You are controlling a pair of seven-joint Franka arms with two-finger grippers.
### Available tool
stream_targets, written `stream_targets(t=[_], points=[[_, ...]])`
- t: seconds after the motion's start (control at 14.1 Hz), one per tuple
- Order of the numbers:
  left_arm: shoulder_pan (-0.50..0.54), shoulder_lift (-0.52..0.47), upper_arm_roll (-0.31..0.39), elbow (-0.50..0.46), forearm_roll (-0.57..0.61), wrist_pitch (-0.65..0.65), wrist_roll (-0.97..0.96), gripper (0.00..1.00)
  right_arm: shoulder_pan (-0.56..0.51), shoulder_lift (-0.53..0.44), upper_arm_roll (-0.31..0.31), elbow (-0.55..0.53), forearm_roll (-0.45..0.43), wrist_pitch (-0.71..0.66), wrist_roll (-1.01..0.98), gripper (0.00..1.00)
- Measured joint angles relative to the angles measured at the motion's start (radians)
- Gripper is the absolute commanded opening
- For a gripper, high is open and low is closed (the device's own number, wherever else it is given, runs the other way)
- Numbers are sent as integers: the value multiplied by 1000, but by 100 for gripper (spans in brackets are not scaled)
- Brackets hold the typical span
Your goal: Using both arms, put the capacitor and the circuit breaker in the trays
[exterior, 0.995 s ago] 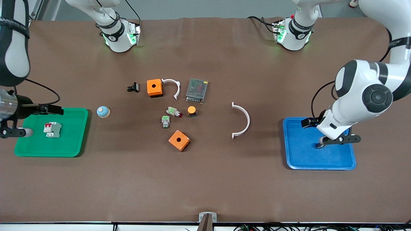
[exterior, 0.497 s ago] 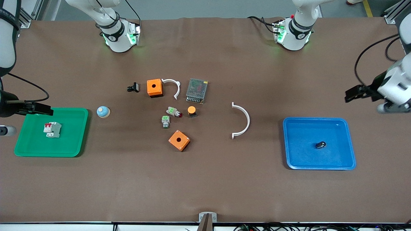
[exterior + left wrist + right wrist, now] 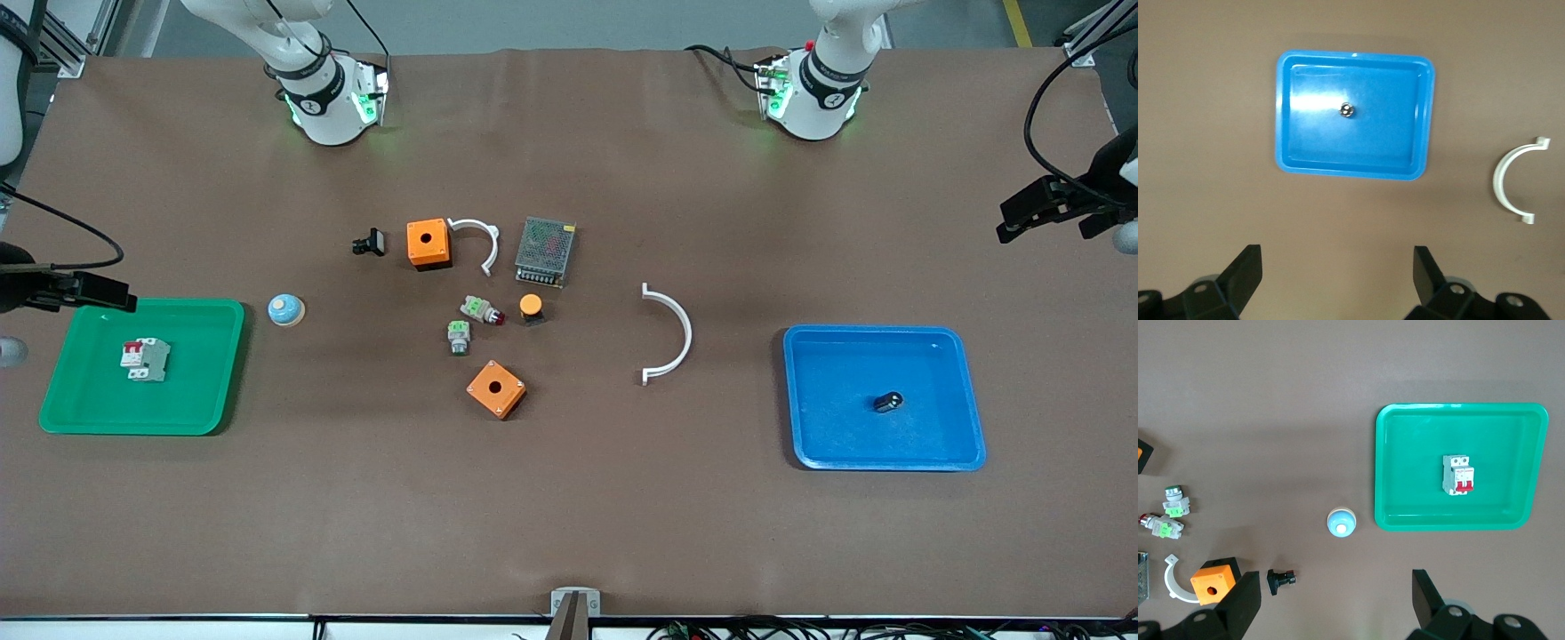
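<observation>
front view: the circuit breaker [image 3: 146, 359] lies flat in the green tray [image 3: 209, 402] at the right arm's end of the counter [image 3: 569, 516], a light-grey block with red switch levers at one end. the capacitor [image 3: 887, 402] lies on its side in the blue tray [image 3: 942, 444] at the left arm's end, a tiny black cylinder with a silvery end. each part sits well inside its tray rim with nothing touching it, so both placements look done. the right end effector [image 3: 18, 324] is at the view's edge by the green tray and the left end effector [image 3: 1098, 222] is at the other edge, well apart from the blue tray; both are too cut off here to read their fingers. the unused parts, among them two orange boxes [image 3: 428, 244] and a white curved clip [image 3: 671, 333], sit mid-counter between the trays

left wrist view: the left end effector [image 3: 1337, 270] hangs high over bare counter beside the blue tray [image 3: 1288, 143], its fingers [image 3: 1245, 270] spread wide with nothing between them. the capacitor [image 3: 1346, 110] shows as a small shiny disc near the tray's middle, resting freely

right wrist view: the right end effector [image 3: 1337, 590] is likewise high up, fingers [image 3: 1428, 590] spread and empty. the circuit breaker [image 3: 1457, 474] lies in the green tray [image 3: 1391, 513], grey body with red levers and pale terminals. a blue dome button [image 3: 1341, 521] sits just beside the tray
</observation>
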Motion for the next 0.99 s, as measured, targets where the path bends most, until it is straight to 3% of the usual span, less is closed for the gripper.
stream_targets(t=[0.5, 0.99], points=[[0, 10, 4, 40, -17, -2, -1, 100, 0, -251, 0, -263, 0, 66, -1, 100], [0, 11, 4, 52, -17, -3, -1, 100, 0, -318, 1, -294, 0, 70, -2, 100]])
